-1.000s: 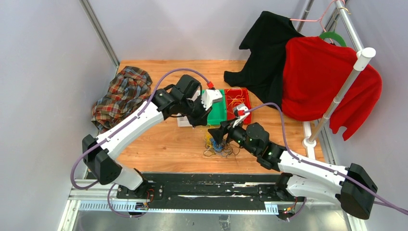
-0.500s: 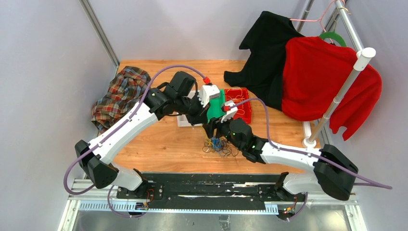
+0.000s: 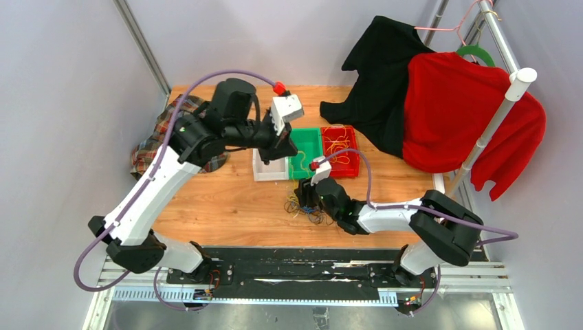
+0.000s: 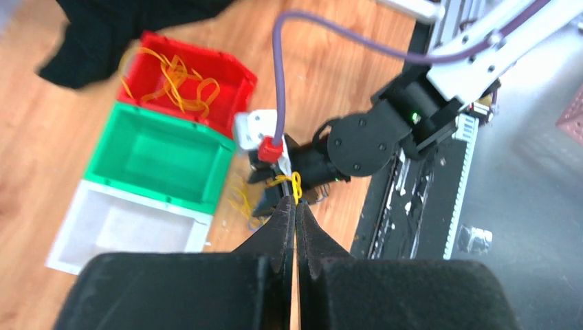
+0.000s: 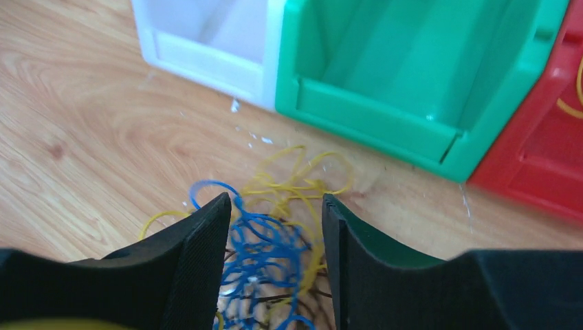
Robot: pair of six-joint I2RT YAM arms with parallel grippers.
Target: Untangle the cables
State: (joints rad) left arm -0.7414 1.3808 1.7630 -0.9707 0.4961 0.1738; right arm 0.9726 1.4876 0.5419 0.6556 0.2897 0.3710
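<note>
Bare table [image 3: 220, 206] left of cables [image 5: 275, 234] open — white bin [image 5: 206, 62], green bin [image 5: 371, 110] wall off far side.

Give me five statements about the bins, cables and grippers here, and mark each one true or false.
1. The red bin holds yellow cables. True.
2. The green bin holds blue cables. False: it looks empty. The blue cables lie in the tangle outside the bins.
3. The right gripper is open, with its fingers either side of the tangle. True.
4. The left gripper is wide open. False: its fingers are shut, apparently pinching a yellow loop at the tips.
5. The green bin sits between the white bin and the red bin. True.
</note>
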